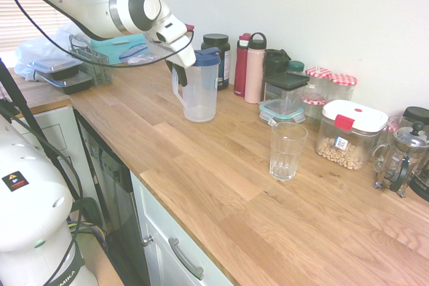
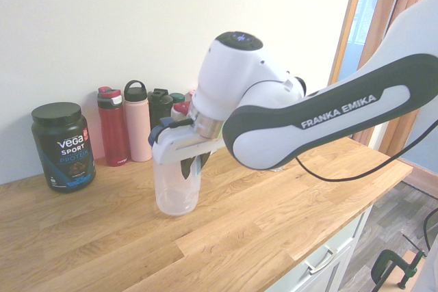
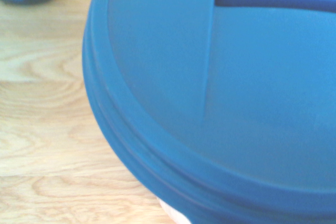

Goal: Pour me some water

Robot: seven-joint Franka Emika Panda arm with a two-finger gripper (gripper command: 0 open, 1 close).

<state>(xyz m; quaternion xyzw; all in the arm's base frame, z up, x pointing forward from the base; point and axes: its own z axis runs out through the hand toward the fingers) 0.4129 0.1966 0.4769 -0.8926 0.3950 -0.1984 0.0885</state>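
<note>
While the claw [image 1: 178,66] is clenched on the handle side of the water jug [image 1: 198,92], the jug stands upright on the counter [image 1: 221,179], or barely clear of it; contact is not resolvable. The drinking glass [image 1: 287,151], empty and upright, stands well apart from the jug, near the containers at the counter's back. The jug is clear plastic with a blue lid; its water level is indistinct.

On the wooden counter [image 1: 221,185] stood one clear plastic jug with a blue lid [image 1: 199,85], one empty faceted drinking glass [image 1: 287,151], two tall insulated bottles, red [image 1: 241,65] and pink [image 1: 255,68], and one glass French press [image 1: 401,159].
</note>
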